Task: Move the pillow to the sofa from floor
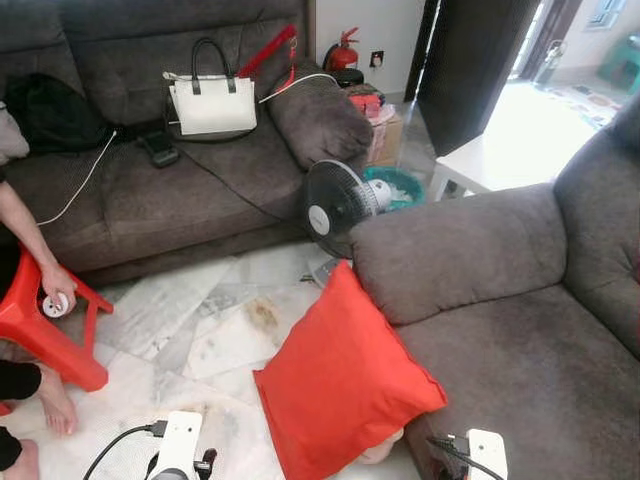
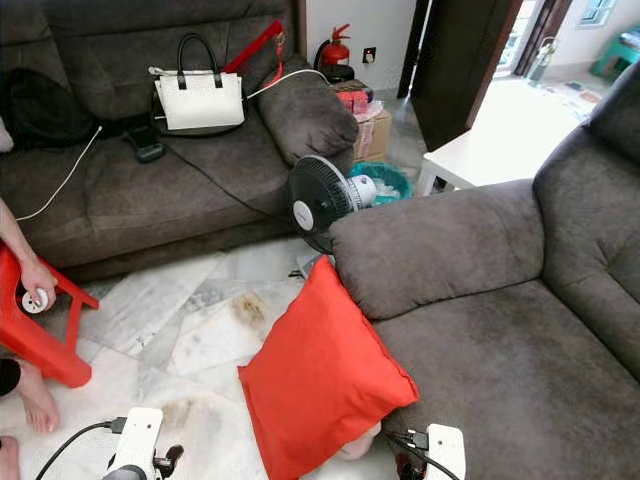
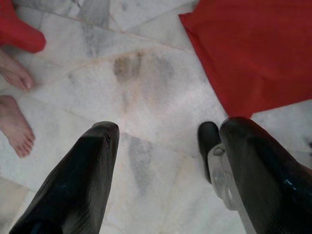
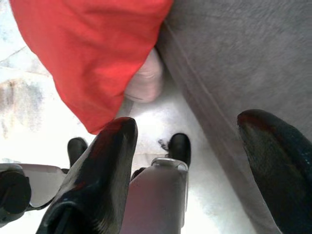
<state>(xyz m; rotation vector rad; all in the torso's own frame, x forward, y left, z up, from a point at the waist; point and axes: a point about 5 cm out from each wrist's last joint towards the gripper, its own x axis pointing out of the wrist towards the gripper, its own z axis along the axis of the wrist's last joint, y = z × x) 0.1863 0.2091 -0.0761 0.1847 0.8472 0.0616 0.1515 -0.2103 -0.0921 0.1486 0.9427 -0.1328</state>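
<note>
A red pillow (image 1: 340, 380) stands on the marble floor, leaning against the front of the grey sofa (image 1: 520, 340) on my right. Its corner also shows in the left wrist view as the red pillow (image 3: 258, 53) and in the right wrist view as the red pillow (image 4: 92, 53). My left gripper (image 3: 170, 180) hangs open above the floor tiles, short of the pillow. My right gripper (image 4: 195, 165) is open too, low beside the sofa's front edge and just under the pillow's lower corner. Both wrists (image 1: 180, 450) sit at the bottom of the head views.
A black floor fan (image 1: 335, 205) stands behind the pillow by the sofa arm. A second grey sofa (image 1: 150, 190) holds a white handbag (image 1: 212, 105) and cables. A person's arm and bare feet (image 1: 50, 400) are at the left beside a red stool (image 1: 45, 335). A white table (image 1: 500, 150) is by the door.
</note>
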